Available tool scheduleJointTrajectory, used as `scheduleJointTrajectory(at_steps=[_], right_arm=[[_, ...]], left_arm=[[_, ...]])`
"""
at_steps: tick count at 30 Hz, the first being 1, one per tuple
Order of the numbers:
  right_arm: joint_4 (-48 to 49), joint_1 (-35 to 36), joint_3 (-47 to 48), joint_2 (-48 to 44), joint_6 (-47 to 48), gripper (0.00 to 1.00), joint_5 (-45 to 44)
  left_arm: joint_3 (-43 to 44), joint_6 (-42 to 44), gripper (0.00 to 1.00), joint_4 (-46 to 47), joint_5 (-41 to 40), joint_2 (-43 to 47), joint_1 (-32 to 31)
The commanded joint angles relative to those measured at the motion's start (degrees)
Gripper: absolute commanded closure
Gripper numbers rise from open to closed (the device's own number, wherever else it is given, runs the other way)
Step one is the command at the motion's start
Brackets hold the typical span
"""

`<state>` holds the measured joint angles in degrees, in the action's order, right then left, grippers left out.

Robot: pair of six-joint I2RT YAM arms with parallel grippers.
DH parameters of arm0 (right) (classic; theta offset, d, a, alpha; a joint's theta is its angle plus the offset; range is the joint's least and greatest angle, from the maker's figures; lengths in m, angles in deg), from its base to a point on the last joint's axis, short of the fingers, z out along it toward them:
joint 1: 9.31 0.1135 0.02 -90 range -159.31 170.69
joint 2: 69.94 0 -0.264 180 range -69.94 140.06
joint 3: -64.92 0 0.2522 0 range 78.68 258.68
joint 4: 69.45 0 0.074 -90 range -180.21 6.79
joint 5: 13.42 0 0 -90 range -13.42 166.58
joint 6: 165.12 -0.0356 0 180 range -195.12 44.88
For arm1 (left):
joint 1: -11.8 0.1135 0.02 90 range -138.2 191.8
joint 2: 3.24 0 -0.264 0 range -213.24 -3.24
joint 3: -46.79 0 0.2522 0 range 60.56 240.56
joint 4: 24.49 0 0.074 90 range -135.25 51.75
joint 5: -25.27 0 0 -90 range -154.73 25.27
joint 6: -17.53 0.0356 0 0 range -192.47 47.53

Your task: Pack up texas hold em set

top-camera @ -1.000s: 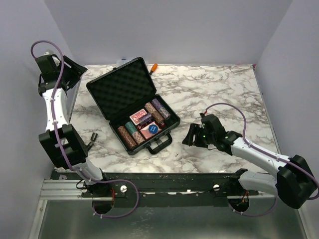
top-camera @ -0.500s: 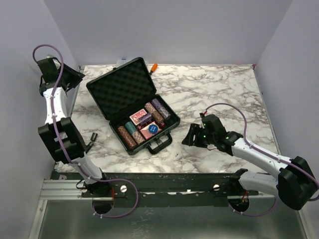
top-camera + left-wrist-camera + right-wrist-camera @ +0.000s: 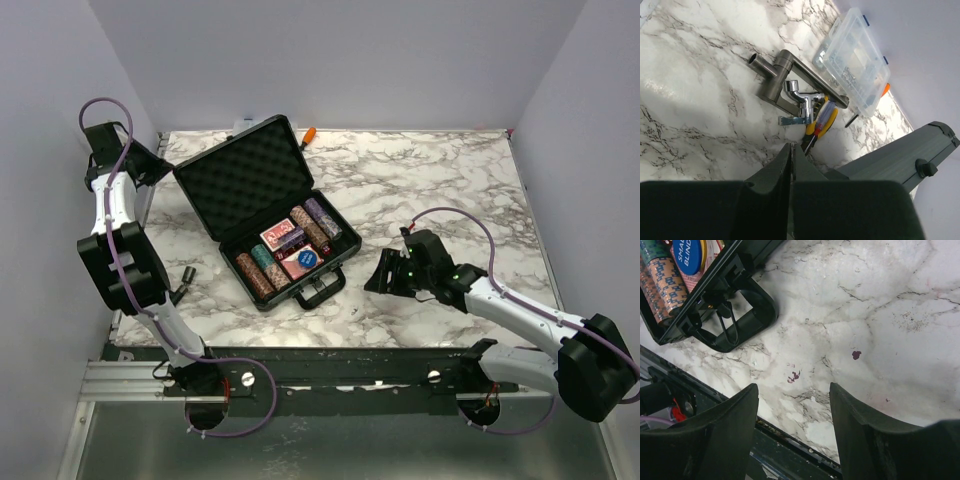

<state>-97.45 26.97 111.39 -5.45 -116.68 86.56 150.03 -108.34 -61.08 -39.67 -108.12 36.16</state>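
At the far-left corner of the marble table, the left gripper hung with its jaws clenched together on nothing, the two fingers pressed flat against each other in the left wrist view. Beyond them in that view lay a steel faucet fitting, with yellow-handled pliers and a clear-handled screwdriver just beside it and a clear plastic organizer box farther out by the wall. To the right of that corner the black briefcase lay open on the table, its foam-lined lid tilted back toward the far-left and its handle pointing at the near edge. The tray held poker chip stacks along its left and right sides, red-backed card decks between them, and the blue round button resting toward the handle side. Behind the lid's far corner an orange tool handle showed. Right of the case, well clear of the handle, the right gripper hovered low over bare marble with its jaws partly open, holding nothing. In the right wrist view the handle lay to the upper left of the fingers, and a few small red specks marked the table ahead.
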Motion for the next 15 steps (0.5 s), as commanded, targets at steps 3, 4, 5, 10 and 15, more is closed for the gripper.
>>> scheduleJointTrajectory(at_steps=[3,4,5,10,15], right_arm=[[-0.7,0.1,0.5,0.3,0.1,0.38,1.0],[-0.6,0.1,0.4,0.4,0.1,0.38,1.2],[-0.5,0.1,0.4,0.4,0.2,0.39,1.2],[-0.3,0.2,0.0,0.6,0.2,0.39,1.3],[1.6,0.2,-0.6,1.7,0.1,0.39,2.5]], left_arm=[[3.0,2.6,1.00,-2.1,1.5,-3.5,-0.8],[2.9,2.6,1.00,-2.2,1.9,-3.9,-0.8],[2.9,2.6,1.00,-2.2,2.4,-4.2,-1.0],[2.8,3.4,1.00,-2.2,5.4,-5.1,-1.1],[2.3,3.7,1.00,-2.1,8.0,-4.2,-1.4]])
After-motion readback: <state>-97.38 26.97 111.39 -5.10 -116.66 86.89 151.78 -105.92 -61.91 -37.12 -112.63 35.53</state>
